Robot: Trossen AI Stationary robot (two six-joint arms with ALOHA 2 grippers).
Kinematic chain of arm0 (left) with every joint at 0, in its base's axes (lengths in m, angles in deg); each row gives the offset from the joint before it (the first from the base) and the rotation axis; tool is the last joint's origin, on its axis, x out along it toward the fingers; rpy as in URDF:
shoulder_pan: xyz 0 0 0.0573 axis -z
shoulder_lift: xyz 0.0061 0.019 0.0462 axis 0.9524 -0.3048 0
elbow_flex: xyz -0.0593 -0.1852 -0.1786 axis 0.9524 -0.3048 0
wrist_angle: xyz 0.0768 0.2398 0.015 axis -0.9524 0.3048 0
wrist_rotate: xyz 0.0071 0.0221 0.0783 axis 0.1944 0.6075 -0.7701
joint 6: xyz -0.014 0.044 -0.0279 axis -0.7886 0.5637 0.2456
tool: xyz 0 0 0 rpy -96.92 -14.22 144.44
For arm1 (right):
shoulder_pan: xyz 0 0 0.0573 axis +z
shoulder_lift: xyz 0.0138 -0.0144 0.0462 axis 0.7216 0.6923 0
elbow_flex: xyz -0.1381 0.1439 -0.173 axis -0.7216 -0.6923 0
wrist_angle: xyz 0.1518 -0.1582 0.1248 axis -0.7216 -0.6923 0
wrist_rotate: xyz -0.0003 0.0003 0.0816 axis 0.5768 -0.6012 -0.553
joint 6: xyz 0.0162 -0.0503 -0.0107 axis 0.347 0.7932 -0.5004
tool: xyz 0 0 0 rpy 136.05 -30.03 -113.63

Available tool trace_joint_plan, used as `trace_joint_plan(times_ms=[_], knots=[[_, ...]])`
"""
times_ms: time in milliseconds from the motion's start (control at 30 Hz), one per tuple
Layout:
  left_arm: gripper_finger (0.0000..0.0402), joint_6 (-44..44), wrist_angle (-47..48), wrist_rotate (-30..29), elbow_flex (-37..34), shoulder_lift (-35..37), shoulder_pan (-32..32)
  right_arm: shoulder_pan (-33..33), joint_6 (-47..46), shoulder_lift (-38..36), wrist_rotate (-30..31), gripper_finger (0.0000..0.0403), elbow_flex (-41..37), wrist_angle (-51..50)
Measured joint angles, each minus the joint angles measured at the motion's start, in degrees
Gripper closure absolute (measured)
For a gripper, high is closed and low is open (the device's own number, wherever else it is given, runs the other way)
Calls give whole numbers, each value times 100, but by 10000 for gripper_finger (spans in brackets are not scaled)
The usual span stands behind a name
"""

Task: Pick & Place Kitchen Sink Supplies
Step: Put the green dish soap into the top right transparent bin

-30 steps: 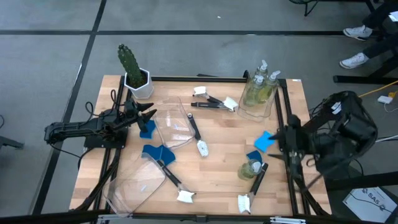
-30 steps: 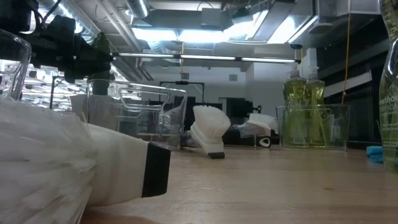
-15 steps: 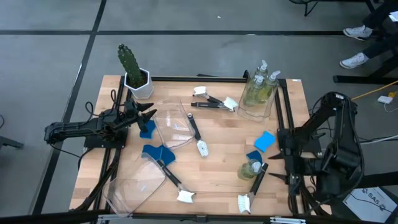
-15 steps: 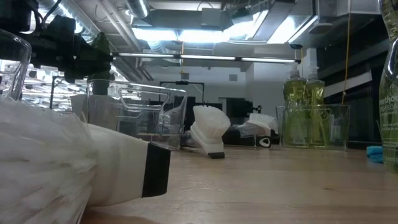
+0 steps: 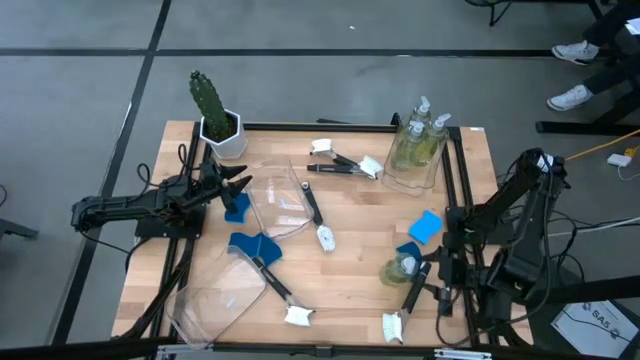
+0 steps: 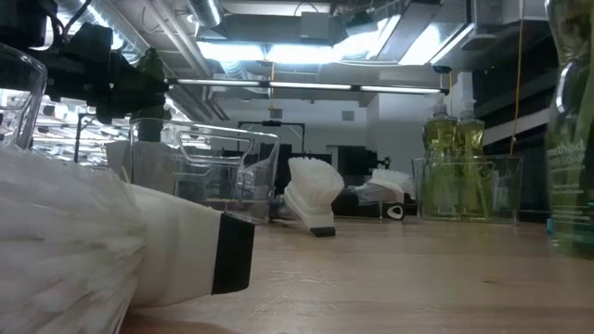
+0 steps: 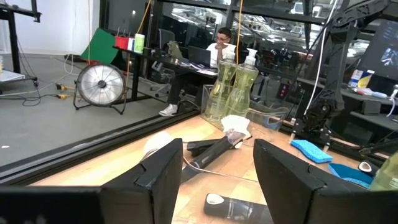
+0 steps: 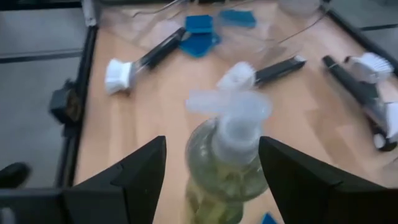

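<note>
I see the right gripper now lower than before — jaws spread just short of the soap bottle near the table's right edge; left gripper unmoved, jaws spread, empty.

High view: overhead, slanting down on the tabletop. Low view: surface level, facing the room. Both share the binned soap bottles.

You see a light wooden table with a potted green cactus in a white hexagonal pot at its far left corner. Two clear plastic bins lie tipped on the left half; a third stands upright far right.
</note>
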Motion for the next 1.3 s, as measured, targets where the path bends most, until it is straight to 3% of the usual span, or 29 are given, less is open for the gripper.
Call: trace_joint_plan(times_ms=[600, 833, 1067, 1300], knots=[[212, -2, 0, 2, 0, 1, 0, -664, 159, 115, 234, 156, 39, 38], [210, -2, 1, 0, -2, 0, 1, -904, 551, 356, 186, 209, 39, 435], [212, 0, 0, 0, -2, 0, 0, -966, 983, 360, 148, 295, 39, 942], [212, -2, 0, 0, 0, 1, 1, -1026, 1474, 352, -128, 300, 119, 1247]])
